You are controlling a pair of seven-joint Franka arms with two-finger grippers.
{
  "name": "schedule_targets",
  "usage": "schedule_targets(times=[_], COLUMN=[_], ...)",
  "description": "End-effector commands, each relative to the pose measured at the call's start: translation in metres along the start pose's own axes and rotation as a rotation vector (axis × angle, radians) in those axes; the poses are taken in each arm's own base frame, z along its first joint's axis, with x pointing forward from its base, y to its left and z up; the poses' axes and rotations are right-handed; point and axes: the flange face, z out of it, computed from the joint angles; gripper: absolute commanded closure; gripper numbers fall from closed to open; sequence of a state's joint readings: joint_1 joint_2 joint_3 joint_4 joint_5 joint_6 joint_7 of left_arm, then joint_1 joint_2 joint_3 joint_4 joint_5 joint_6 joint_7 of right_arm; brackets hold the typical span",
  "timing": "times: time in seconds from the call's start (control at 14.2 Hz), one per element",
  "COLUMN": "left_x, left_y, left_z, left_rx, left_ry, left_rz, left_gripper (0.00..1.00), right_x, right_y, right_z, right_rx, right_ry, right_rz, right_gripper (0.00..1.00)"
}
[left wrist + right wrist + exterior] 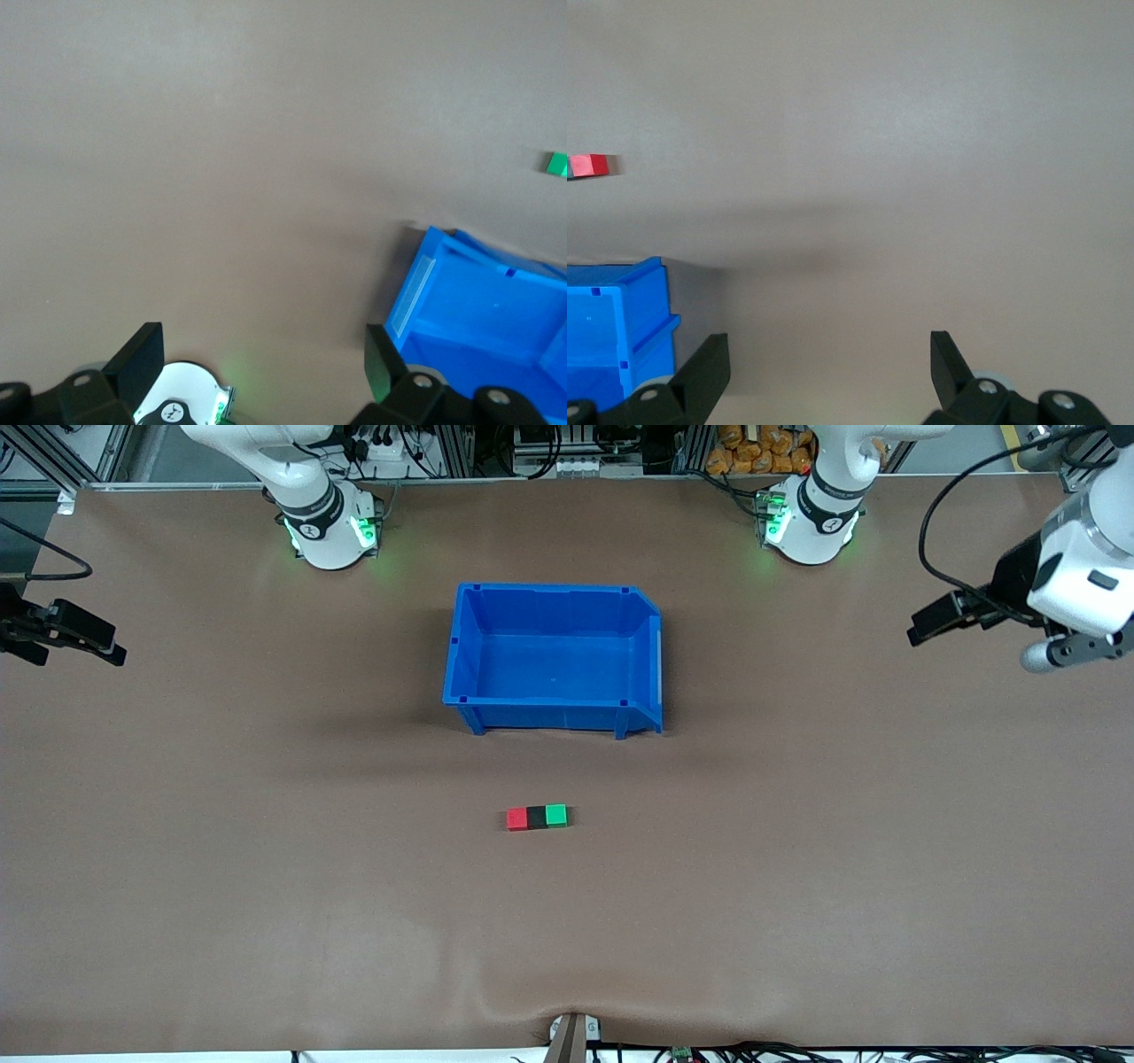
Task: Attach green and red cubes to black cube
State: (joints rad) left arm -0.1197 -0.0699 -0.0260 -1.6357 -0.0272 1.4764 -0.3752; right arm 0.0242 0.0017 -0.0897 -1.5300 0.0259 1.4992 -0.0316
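Note:
The red cube (516, 818), the black cube (536, 817) and the green cube (555, 815) lie in one touching row on the table, black in the middle, nearer to the front camera than the blue bin. The green cube shows in the left wrist view (557, 163), the red cube in the right wrist view (591, 165). My left gripper (266, 345) is open and empty, held high over the left arm's end of the table (926, 627). My right gripper (830, 354) is open and empty, high over the right arm's end (106, 646). Both are well away from the cubes.
An empty blue bin (549, 588) stands at mid-table between the cubes and the arm bases; it also shows in the left wrist view (478, 301) and the right wrist view (620, 301). The brown table cover has a wrinkle at its front edge (532, 1001).

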Motion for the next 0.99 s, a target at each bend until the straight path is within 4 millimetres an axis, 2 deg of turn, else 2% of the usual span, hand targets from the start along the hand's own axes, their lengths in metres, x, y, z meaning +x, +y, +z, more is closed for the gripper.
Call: schedule_targets(times=[0.0, 0.14, 0.35, 0.49, 0.71, 0.92], left_x=[-0.023, -0.027, -0.039, -0.045, -0.038, -0.036], left_y=[-0.009, -0.013, -0.015, -0.005, -0.008, -0.007], left_z=[0.0, -0.006, -0.002, -0.004, -0.017, -0.02], left_rx=[0.041, 0.047, 0.061, 0.071, 0.108, 0.108], left_ry=[0.043, 0.058, 0.098, 0.103, 0.127, 0.126], left_rz=[0.048, 0.109, 0.119, 0.139, 0.159, 0.161], left_gripper=[0.0, 0.0, 0.0, 0.0, 0.0, 0.0], right_x=[-0.003, -0.003, -0.003, -0.003, -0.003, -0.003], right_y=[0.0, 0.0, 0.0, 0.0, 0.0, 0.0], right_z=[-0.003, -0.003, -0.003, -0.003, -0.003, -0.003], right_rx=[0.002, 0.001, 0.002, 0.002, 0.002, 0.002], right_ry=[0.002, 0.002, 0.002, 0.002, 0.002, 0.002], right_rz=[0.015, 0.015, 0.015, 0.015, 0.015, 0.015], right_gripper=[0.0, 0.0, 0.0, 0.0, 0.0, 0.0])
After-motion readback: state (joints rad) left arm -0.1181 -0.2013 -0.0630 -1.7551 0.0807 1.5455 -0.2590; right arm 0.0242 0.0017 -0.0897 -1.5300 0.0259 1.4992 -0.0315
